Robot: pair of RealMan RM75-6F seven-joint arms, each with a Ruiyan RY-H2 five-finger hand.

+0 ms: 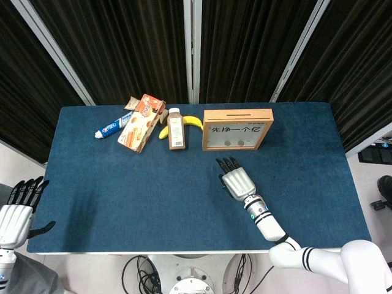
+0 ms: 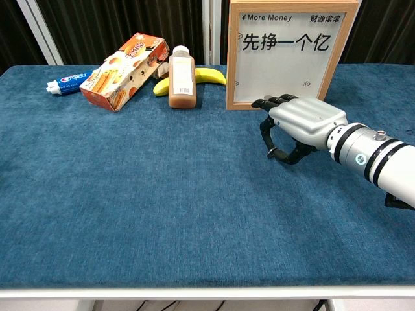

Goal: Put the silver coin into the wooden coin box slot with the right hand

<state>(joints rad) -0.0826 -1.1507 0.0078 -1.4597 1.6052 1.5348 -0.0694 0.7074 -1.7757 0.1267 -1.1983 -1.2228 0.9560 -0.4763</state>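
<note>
The wooden coin box (image 1: pixel 237 129) stands upright at the back of the table, its slot (image 1: pixel 239 114) in the top edge. Its glass front (image 2: pixel 292 52) carries black characters. My right hand (image 1: pixel 236 180) hovers palm down just in front of the box, and its fingers (image 2: pixel 266 126) curl toward the cloth. The thumb (image 2: pixel 279 154) is bent under, with its tip meeting the index fingertip. Two silver coins show through the glass at the bottom of the box; the cloth under the palm is hidden. My left hand (image 1: pixel 17 211) hangs off the table's near left corner, fingers spread and holding nothing.
A brown bottle (image 1: pixel 176 130), a banana (image 1: pixel 191 122), an orange snack carton (image 1: pixel 141 122) and a toothpaste tube (image 1: pixel 110 128) lie along the back left. The blue tablecloth (image 1: pixel 122 196) covers the table.
</note>
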